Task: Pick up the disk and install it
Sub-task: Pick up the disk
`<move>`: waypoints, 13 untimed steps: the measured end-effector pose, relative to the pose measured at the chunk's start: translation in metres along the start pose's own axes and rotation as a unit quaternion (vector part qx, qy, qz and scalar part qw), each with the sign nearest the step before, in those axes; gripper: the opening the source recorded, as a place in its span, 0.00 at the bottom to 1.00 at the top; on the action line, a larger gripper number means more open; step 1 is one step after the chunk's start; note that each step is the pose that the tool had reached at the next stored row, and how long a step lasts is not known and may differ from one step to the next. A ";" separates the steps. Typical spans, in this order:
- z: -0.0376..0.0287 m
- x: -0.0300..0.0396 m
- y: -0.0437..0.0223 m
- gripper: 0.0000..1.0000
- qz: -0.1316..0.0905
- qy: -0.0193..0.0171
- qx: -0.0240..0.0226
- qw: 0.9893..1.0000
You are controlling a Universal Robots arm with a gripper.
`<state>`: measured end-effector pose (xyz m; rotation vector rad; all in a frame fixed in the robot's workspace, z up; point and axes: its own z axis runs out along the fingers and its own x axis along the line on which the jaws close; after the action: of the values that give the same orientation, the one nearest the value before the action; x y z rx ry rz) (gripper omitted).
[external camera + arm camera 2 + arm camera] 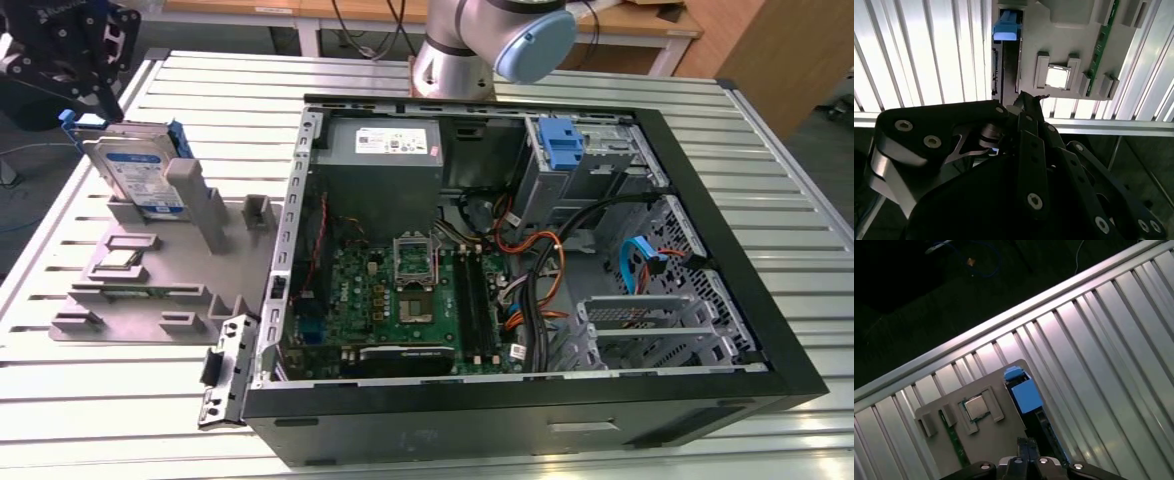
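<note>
the pick-up looks barely begun: the gripper (104, 100), fingers drawn narrow and empty, hovers in the exterior view's upper left over the disk (134, 170) upright in its grey fixture (134, 290), so grasping likely needs them opened and aligned over its top edge.

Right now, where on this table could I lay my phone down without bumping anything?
Free: the bare slats of the table below the grey fixture at the exterior view's lower left, and the strip to the exterior view's right of the computer case. Crowded: inside the case, among cables, and on the fixture around the upright disk.
</note>
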<state>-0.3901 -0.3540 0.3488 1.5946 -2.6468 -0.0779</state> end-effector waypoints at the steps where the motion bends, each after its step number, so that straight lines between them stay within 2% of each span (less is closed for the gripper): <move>1: 0.0000 0.0000 0.0000 0.11 -0.004 0.000 0.000 1.000; 8: 0.0001 0.0000 0.0000 0.11 -0.009 0.000 0.000 1.000; 13: 0.0004 0.0000 0.0000 0.11 -0.045 0.002 0.000 0.999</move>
<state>-0.3901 -0.3540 0.3484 1.7111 -2.5717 -0.0765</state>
